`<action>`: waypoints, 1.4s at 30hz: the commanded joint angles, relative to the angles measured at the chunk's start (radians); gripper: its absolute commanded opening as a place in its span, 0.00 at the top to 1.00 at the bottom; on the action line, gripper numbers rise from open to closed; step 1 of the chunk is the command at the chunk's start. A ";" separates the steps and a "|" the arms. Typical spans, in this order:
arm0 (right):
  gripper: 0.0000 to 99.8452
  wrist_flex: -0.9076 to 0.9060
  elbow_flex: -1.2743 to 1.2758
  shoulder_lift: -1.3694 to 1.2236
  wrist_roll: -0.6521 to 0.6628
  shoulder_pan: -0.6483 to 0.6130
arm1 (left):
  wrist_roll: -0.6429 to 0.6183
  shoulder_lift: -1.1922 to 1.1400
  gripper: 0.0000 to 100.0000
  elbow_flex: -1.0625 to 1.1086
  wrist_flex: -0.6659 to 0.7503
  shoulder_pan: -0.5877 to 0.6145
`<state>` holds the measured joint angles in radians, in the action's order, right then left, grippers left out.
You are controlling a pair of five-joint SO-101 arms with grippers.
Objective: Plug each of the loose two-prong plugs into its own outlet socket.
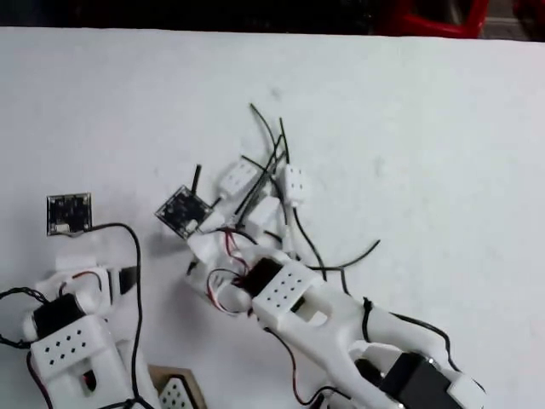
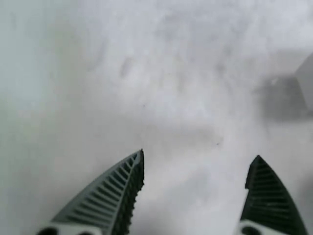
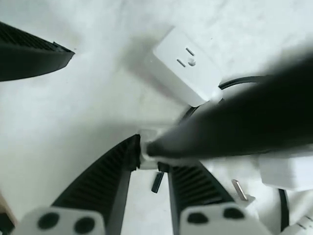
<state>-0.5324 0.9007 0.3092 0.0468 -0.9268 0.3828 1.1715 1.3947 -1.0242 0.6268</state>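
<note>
- While the right gripper (image 3: 152, 155) sits low over the white table (image 3: 73, 112), its jaws stand narrow, pinched on the white plug (image 3: 145, 149) at their tips.
- From that plug a black cord (image 3: 244, 122) runs off to one side, crossing in front of the camera as a broad dark band.
- Just beyond the jaw tips lies a white outlet socket (image 3: 183, 66), face up, with two slots and a round hole showing; it is near the held plug but apart from it.
- Beside one jaw lies a second plug (image 3: 286, 171), also white, with a bare metal prong (image 3: 239, 190) pointing out of it; it is outside the jaws.
- From above, the right arm (image 1: 298, 298) points into a cluster of white blocks (image 1: 294, 183) and tangled black cords near the table's middle.
- Jaws of the left gripper (image 2: 199, 155) are spread wide with nothing between them, over bare table.
- Seen from above, the left arm (image 1: 64, 336) stands at the near left, well apart from the cluster.
</note>
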 commanded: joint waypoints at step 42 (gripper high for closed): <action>0.98 -0.093 0.058 -0.030 0.241 0.142 | -0.008 0.018 0.67 -0.002 0.017 0.010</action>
<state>-0.6137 0.9482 0.2800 0.2785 -0.8009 0.3828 1.1715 1.3993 -1.0242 0.6268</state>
